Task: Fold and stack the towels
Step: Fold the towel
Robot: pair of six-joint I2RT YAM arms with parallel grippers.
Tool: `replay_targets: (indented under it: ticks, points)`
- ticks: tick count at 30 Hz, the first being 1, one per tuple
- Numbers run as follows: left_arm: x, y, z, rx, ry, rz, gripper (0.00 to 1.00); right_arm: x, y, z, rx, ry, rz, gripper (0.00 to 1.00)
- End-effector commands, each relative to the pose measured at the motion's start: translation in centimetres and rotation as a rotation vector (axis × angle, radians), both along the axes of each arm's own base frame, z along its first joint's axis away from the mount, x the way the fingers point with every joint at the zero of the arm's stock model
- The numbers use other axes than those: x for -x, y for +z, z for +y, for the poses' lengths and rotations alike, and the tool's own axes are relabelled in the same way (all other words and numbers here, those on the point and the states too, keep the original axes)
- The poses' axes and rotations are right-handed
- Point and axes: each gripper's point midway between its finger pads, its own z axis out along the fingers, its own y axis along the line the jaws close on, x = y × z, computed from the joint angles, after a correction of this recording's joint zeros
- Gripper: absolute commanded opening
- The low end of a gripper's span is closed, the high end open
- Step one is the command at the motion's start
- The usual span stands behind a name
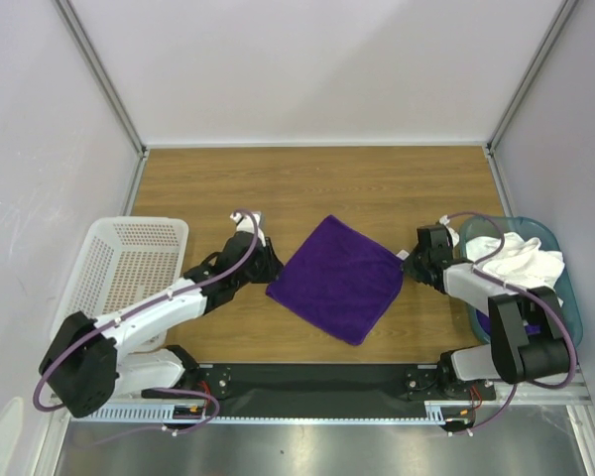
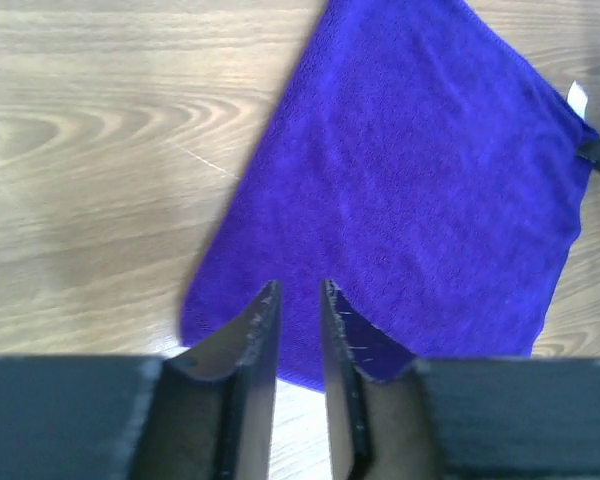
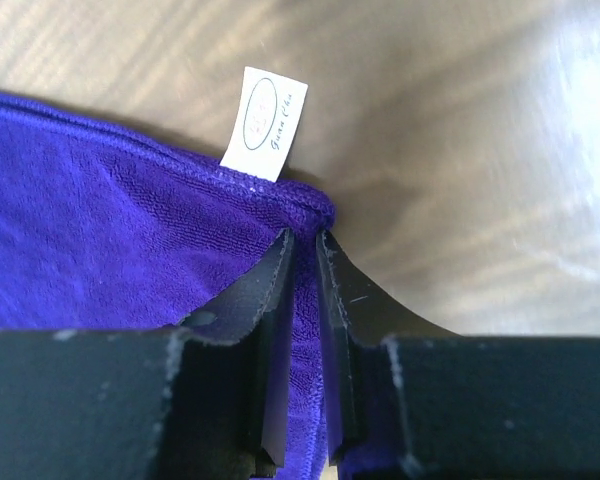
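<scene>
A deep-purple towel point(image 1: 337, 278) lies flat on the wooden table as a diamond between the two arms. My left gripper point(image 1: 268, 261) is at its left corner. In the left wrist view the left gripper point(image 2: 300, 288) hovers over that corner of the purple towel point(image 2: 420, 190) with a narrow gap and nothing pinched. My right gripper point(image 1: 409, 263) is at the right corner, beside the white tag point(image 3: 264, 123). Its jaws point(image 3: 305, 236) are closed on a ridge of the purple cloth point(image 3: 100, 230). A white towel point(image 1: 521, 256) is bunched in the bin.
The teal bin point(image 1: 567, 293) stands at the right edge behind the right arm, with a bit of purple cloth point(image 1: 482, 323) low inside it. A white perforated basket point(image 1: 119, 260) stands at the left. Grey walls close in the table's back and sides.
</scene>
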Motion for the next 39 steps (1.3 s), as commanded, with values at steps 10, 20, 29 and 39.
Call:
replay_targets:
  ticks: [10,20,29,39]
  points:
    - [0.8,-5.4,-1.3,0.075,0.113,0.174,0.18,6.0,-1.6,0.0,-0.002,-0.059,0.078,0.2]
    - [-1.1,-8.7,0.7,-0.136,0.156,0.253,0.15,6.7,-1.2,1.0,-0.031,-0.04,0.082,0.21]
    - [-5.3,-9.3,3.6,-0.282,0.112,0.276,0.15,7.9,-1.9,2.4,-0.046,-0.029,0.104,0.2]
    - [-10.7,-8.8,4.5,-0.401,0.062,0.247,0.15,9.9,-0.6,5.7,-0.088,-0.008,0.068,0.21]
